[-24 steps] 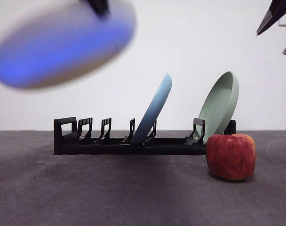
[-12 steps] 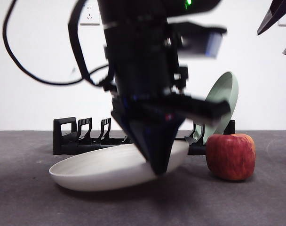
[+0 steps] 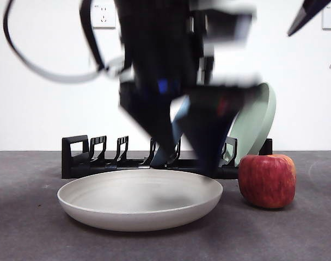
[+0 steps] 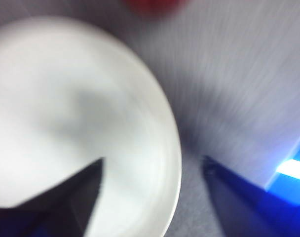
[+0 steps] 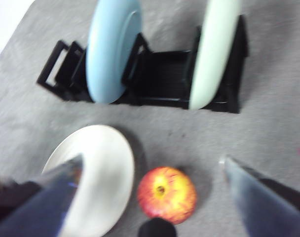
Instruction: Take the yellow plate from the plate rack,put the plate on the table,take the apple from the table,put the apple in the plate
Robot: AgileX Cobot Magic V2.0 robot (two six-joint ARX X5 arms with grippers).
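Note:
The yellow plate [image 3: 138,198] lies flat on the table [image 3: 35,234] in front of the plate rack [image 3: 78,157]. It also shows in the left wrist view [image 4: 66,113] and the right wrist view [image 5: 98,173]. My left gripper [image 3: 188,163] hangs blurred just above the plate's right side, open and empty [image 4: 152,162]. The apple [image 3: 267,180] stands on the table right of the plate, a small gap apart [image 5: 167,194]. My right gripper [image 5: 151,162] is open and empty, high above the apple, and shows only as a black tip [image 3: 310,13] in the front view.
A light blue plate [image 5: 113,47] and a sage green plate [image 5: 214,49] stand upright in the rack [image 5: 160,79]. The left arm and its cable fill the upper middle of the front view.
The yellow plate came down from the air and now rests flat on the table. My left gripper let go of its rim, opened and rose a little.

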